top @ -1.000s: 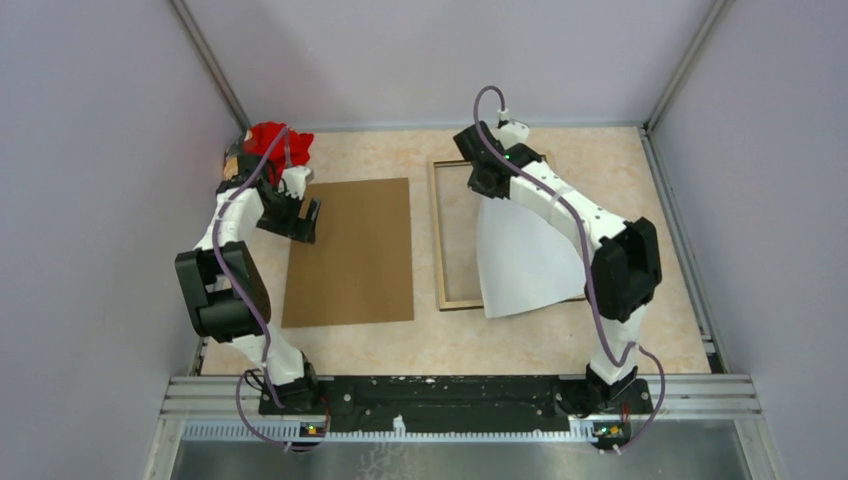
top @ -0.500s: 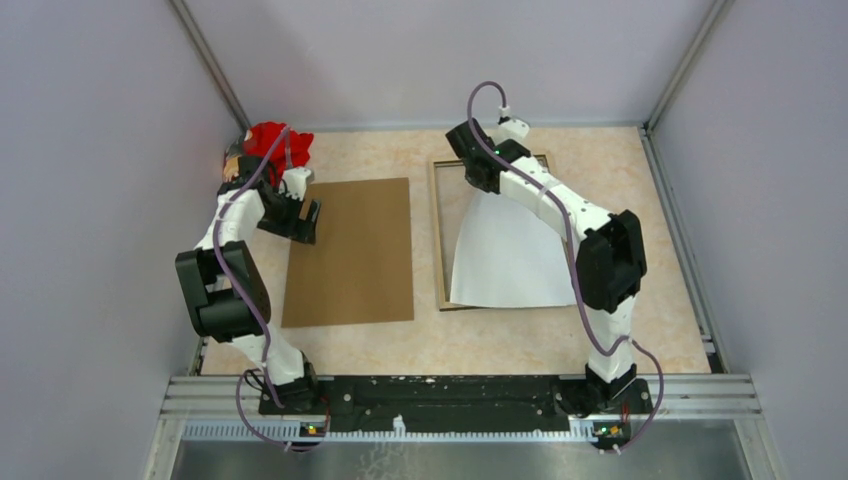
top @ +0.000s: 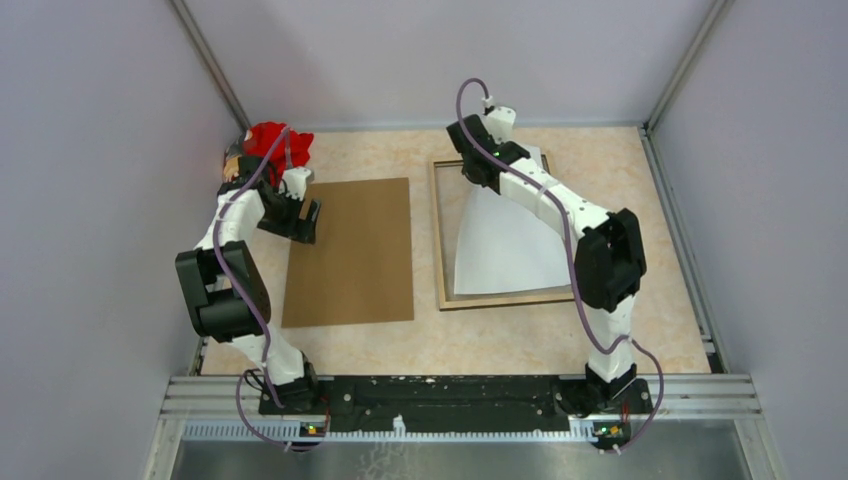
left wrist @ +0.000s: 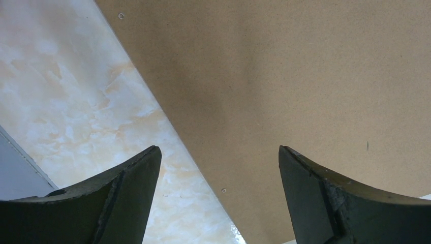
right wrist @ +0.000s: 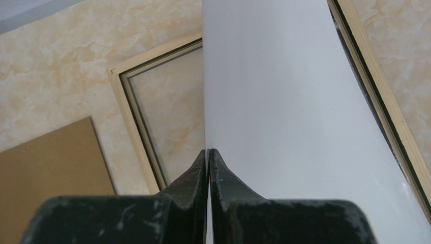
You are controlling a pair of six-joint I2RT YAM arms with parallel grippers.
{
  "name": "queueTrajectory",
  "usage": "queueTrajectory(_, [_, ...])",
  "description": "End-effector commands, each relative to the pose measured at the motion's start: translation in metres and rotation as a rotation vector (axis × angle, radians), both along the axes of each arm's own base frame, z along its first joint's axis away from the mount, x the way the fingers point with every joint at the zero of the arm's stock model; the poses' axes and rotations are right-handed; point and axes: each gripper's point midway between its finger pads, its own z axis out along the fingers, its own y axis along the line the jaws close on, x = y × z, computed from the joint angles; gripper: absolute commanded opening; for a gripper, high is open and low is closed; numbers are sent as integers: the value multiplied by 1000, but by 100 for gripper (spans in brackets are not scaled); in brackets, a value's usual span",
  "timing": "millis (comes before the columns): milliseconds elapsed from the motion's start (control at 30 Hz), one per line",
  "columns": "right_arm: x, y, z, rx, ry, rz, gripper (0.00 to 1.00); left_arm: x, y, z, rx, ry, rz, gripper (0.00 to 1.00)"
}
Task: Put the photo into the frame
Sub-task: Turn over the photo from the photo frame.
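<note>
At centre right, the photo [top: 505, 250] is pinched at its edge by the right gripper [right wrist: 208, 151] over the frame [top: 438, 240]; the left gripper [left wrist: 218, 150] is held spread above the board [left wrist: 284, 76].

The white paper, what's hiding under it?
The frame lies under the photo. Its left rail and a strip of clear pane show; the rest of the pane is covered. The right gripper pinches the photo's left edge.
</note>
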Motion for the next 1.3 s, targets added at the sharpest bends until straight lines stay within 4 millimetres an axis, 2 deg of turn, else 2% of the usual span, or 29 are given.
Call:
queueTrajectory(0, [10, -2, -7, -23, -4, 22, 0, 7, 0, 6, 5, -36, -1, 91])
queueTrajectory(367, [-2, -18, -19, 13, 36, -122, 0, 6, -1, 5, 1, -32, -4, 91])
queueTrajectory(833, [-6, -38, -34, -14, 103, -186, 0, 5, -1, 3, 1, -31, -6, 90])
queueTrajectory(967, [-5, -37, -33, -2, 91, -177, 0, 4, -1, 2, 2, -29, -6, 90])
queueTrajectory(1267, [5, -20, -34, -28, 84, -11, 0, 5, 0, 3, 6, -30, -5, 90])
